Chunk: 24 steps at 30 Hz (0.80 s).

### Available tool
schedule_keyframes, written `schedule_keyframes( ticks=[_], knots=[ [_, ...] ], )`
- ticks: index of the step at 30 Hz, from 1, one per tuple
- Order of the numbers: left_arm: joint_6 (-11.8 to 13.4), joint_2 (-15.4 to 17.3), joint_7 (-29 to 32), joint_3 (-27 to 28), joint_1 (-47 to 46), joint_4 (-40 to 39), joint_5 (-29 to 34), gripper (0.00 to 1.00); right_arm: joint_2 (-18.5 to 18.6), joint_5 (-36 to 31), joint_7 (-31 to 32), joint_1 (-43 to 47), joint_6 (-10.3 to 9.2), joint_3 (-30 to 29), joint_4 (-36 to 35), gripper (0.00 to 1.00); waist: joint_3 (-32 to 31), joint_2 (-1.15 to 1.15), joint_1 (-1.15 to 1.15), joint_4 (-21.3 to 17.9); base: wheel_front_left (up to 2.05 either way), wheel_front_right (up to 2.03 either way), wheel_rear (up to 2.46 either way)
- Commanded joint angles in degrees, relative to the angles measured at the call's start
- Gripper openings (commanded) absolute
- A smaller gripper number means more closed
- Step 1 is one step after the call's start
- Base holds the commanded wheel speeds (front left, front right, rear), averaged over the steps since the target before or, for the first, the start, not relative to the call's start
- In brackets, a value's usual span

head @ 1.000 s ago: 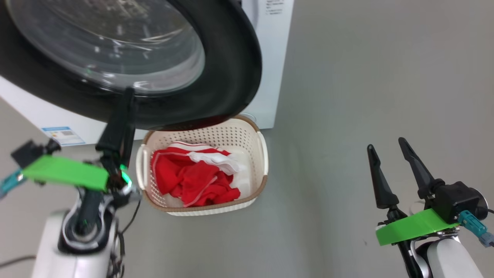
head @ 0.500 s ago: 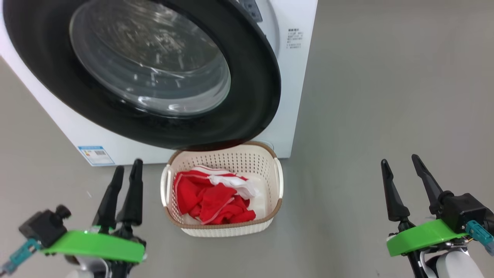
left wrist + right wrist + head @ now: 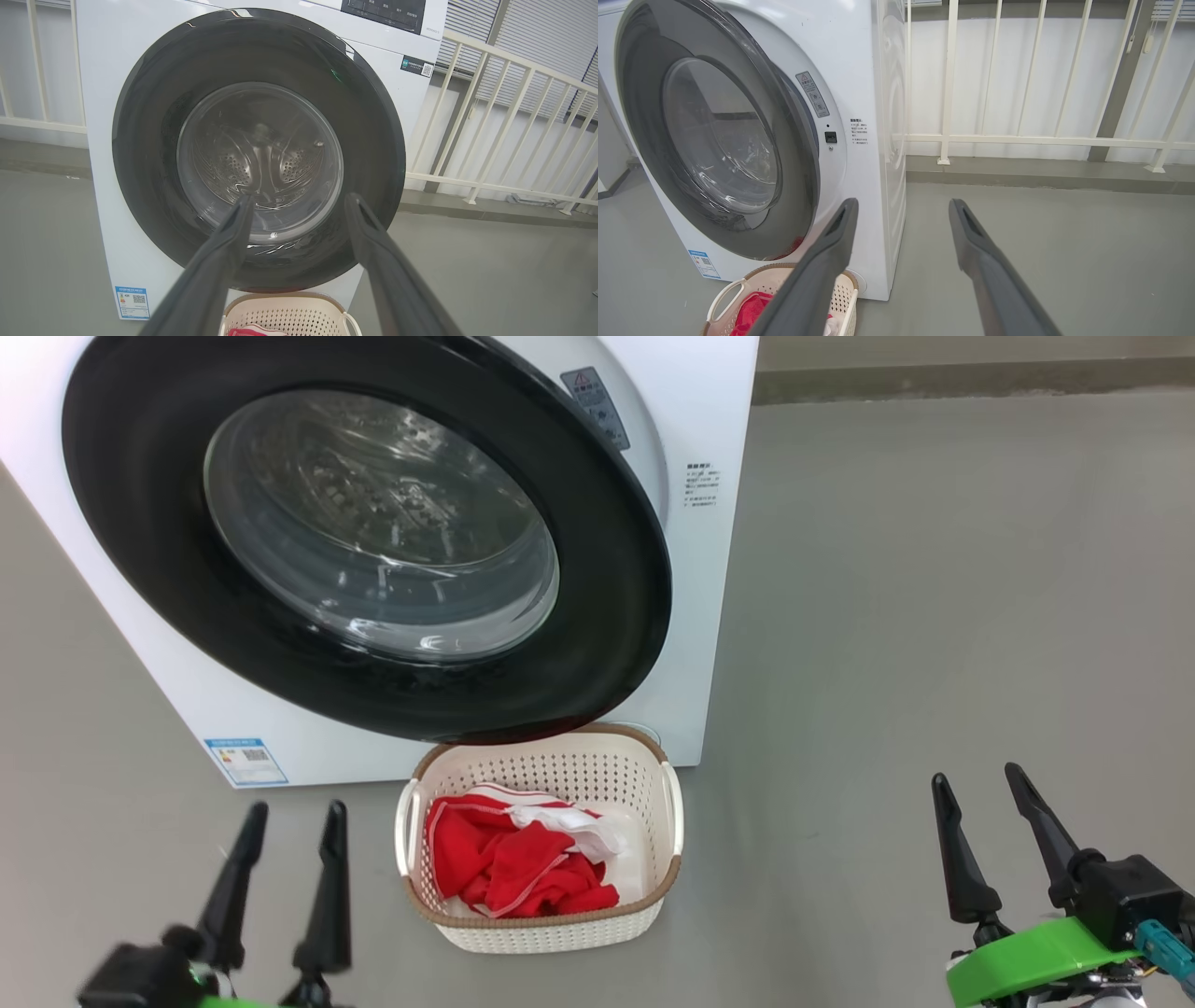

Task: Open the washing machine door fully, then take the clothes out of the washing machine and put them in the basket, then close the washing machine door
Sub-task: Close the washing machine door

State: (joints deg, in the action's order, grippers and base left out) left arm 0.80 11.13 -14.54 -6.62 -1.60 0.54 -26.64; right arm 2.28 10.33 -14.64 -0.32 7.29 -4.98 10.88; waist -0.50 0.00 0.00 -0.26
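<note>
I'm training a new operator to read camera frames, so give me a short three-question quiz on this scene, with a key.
1. True or false: the clothes lie in the basket.
2. Where does the basket stand? A) on the floor in front of the washing machine, below the washing machine door; B) on top of the machine; C) on a table.
3. Fill in: the left gripper and the right gripper both stand ___, holding nothing.
Key: 1 true; 2 A; 3 open.
</note>
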Motion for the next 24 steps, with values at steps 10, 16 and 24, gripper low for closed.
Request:
schedule_keyframes(
  ticks=[10,16,24],
  knots=[
    [0.8,-3.0,-0.4,4.1,5.0,-2.1,10.4,1.0,0.6,0.6,-0.4,2.3,0.2,1.3,-3.4,1.0,-1.7,0.0,0.0,-0.2,0.0,0.0,0.0],
    [-0.4,-4.5,-0.5,5.8,5.7,-1.0,12.6,1.0,0.6,0.8,-0.4,3.2,0.2,2.1,-3.9,1.0,-2.1,0.0,0.0,-0.3,0.0,0.0,0.0],
    [-2.4,-5.2,-0.5,8.8,5.6,-1.0,13.5,1.0,0.6,0.9,-0.4,3.8,0.2,2.5,-4.2,1.0,-2.2,0.0,0.0,0.0,0.0,0.0,0.0]
  ],
)
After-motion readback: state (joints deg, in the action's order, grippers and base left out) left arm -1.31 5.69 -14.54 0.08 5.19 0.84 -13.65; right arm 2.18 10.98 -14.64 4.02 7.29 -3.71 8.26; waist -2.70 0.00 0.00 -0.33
